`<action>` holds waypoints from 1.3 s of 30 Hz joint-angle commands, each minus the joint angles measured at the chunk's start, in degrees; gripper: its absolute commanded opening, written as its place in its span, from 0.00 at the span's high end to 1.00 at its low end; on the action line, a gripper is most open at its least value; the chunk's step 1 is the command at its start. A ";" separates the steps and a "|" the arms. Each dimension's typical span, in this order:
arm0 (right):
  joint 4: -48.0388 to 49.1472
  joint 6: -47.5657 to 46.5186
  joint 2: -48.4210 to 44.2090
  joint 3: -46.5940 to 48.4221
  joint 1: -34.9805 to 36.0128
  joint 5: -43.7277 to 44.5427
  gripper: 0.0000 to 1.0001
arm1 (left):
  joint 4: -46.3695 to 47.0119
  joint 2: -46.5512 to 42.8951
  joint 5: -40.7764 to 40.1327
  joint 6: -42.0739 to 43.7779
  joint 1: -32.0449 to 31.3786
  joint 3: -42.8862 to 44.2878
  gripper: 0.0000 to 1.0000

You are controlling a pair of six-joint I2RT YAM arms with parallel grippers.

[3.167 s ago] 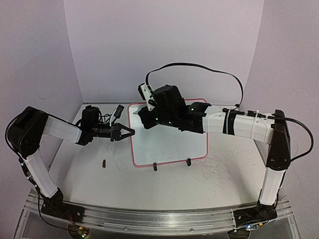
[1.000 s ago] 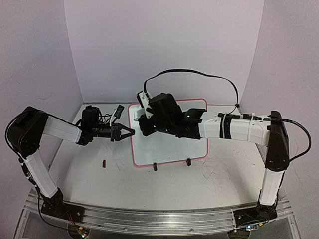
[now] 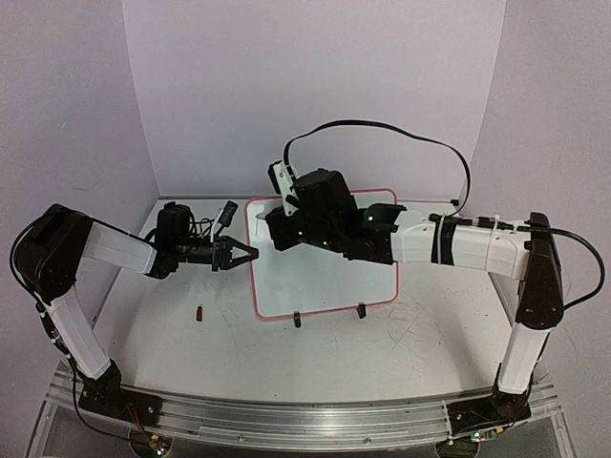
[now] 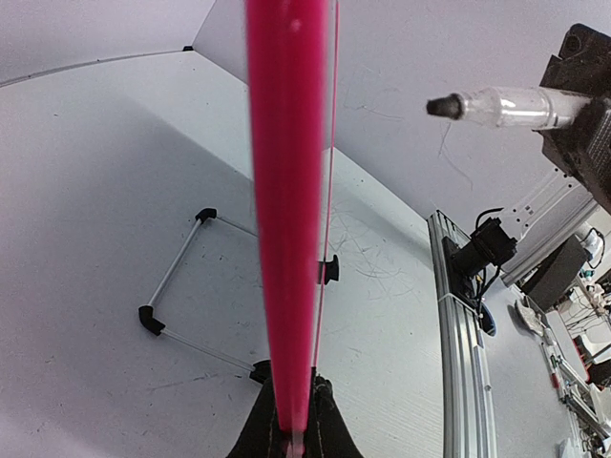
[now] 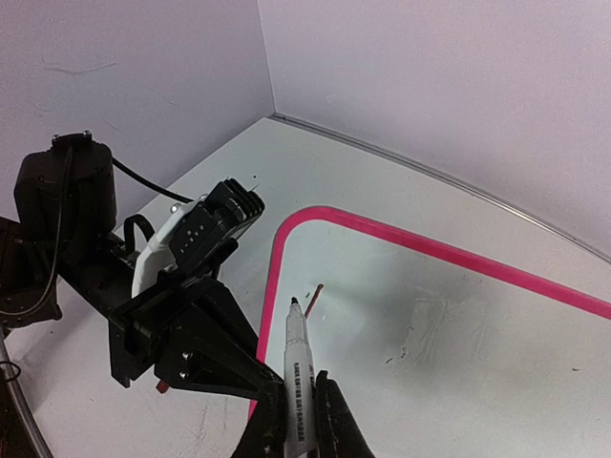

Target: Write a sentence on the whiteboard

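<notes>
The right gripper [image 5: 301,405] is clamped on a marker [image 5: 298,353], whose dark tip points at the far-left corner of the whiteboard [image 5: 458,315]; whether the tip touches I cannot tell. The left gripper [image 4: 291,425] pinches the board's pink left edge. The whiteboard sits mid-table [image 3: 191,353], toward the back.

Scuffed white tabletop [image 3: 401,353], scribbled grey on the side away from the left tool [image 3: 251,254]. Whiteboard [image 3: 325,281] on it, left edge in that tool, two black feet [image 3: 297,320] at the near edge. Small dark piece [image 3: 200,312] near-left of the tool.
</notes>
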 commanded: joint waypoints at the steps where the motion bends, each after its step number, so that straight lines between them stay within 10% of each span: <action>1: 0.59 0.31 -0.09 1.25 -0.24 1.24 1.00 | -0.27 -0.08 -1.56 1.20 -0.93 -0.05 1.00; 39: -1.84 0.81 2.72 3.43 -0.68 1.99 1.00 | -0.23 0.00 -1.35 1.29 -0.99 0.21 1.00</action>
